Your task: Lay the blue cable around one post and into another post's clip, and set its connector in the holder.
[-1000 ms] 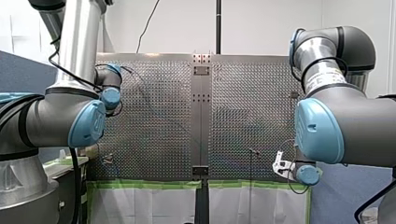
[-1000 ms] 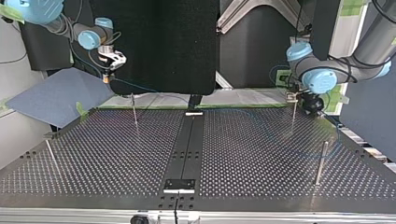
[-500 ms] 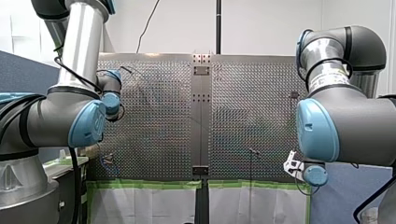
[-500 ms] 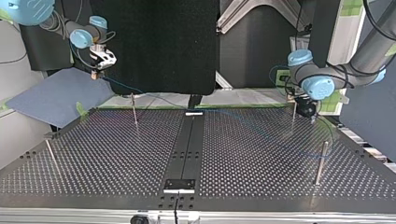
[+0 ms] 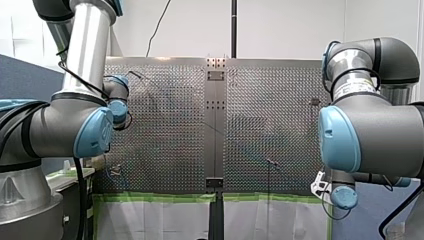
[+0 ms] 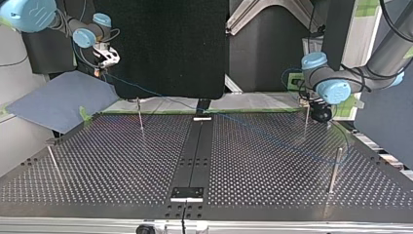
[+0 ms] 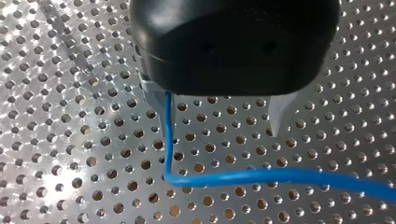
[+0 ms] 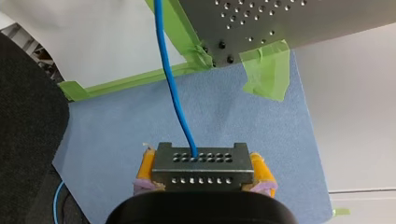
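In the right wrist view my right gripper (image 8: 204, 175), with yellow pads, is shut on the grey connector (image 8: 201, 158). The blue cable (image 8: 173, 93) leaves it toward the table's taped corner. In the top view that gripper (image 6: 104, 56) hangs off the table at the far left. From there the cable (image 6: 127, 87) slants across the perforated table to my left gripper (image 6: 321, 113) at the far right. My left gripper (image 7: 217, 112) is open just above the plate. The cable (image 7: 243, 177) runs down along one metal finger (image 7: 156, 100), then bends away sideways.
Thin posts (image 6: 140, 114) (image 6: 306, 122) (image 6: 335, 168) (image 6: 52, 161) stand on the table. A dark rail (image 6: 195, 151) with a bracket (image 6: 187, 192) runs down its middle. A blue mat (image 6: 58, 100) lies off the table's corner under my right gripper. Green tape lines the far edge.
My right gripper has drawn back from the table with the connector, leftward and up in the top view, pulling the cable straighter. My left gripper has shifted slightly.
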Motion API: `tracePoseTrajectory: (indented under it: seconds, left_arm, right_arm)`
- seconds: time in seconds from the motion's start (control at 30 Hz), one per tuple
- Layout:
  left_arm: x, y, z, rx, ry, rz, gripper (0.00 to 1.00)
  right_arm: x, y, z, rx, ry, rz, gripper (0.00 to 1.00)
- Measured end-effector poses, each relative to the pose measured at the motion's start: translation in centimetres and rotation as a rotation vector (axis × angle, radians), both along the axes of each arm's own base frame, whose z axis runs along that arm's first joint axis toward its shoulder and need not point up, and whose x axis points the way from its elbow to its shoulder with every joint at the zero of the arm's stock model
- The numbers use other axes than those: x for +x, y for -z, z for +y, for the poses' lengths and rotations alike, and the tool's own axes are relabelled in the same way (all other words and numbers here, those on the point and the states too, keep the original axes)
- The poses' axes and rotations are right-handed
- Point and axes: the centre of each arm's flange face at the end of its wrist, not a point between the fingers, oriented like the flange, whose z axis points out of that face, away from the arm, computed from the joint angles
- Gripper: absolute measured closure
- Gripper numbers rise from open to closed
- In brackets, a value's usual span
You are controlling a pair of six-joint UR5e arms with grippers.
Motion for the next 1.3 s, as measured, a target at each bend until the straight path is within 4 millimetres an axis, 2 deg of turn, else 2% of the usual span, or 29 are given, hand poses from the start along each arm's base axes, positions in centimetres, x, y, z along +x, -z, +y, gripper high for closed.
tracePoseTrajectory:
  seconds: [0.23, 0.67, 0.83, 0.97, 1.3]
  left_arm:
    - [0.2, 0.1, -0.2, -0.035, 0.025, -0.038, 0.0]
    - [-1.5, 2.3, -1.6, -0.147, 0.082, -0.096, 0.0]
    - [-0.7, 0.9, -2.3, -0.134, 0.096, -0.134, 0.0]
    - [-0.3, -1.6, -2.9, -0.092, 0.092, -0.152, 0.0]
    - [-1.8, -5.2, -3.1, -0.001, 0.045, -0.132, 0.0]
  right_arm:
    - [0.7, -0.4, -0.6, -0.008, -0.043, 0.054, 1.0]
    - [2.0, -1.2, -0.8, -0.013, -0.09, 0.066, 1.0]
    - [2.3, -1.2, -0.7, -0.011, -0.098, 0.065, 1.0]
    - [2.7, -1.3, -0.7, -0.012, -0.108, 0.064, 1.0]
    - [3.2, -1.3, -0.8, -0.013, -0.12, 0.062, 1.0]
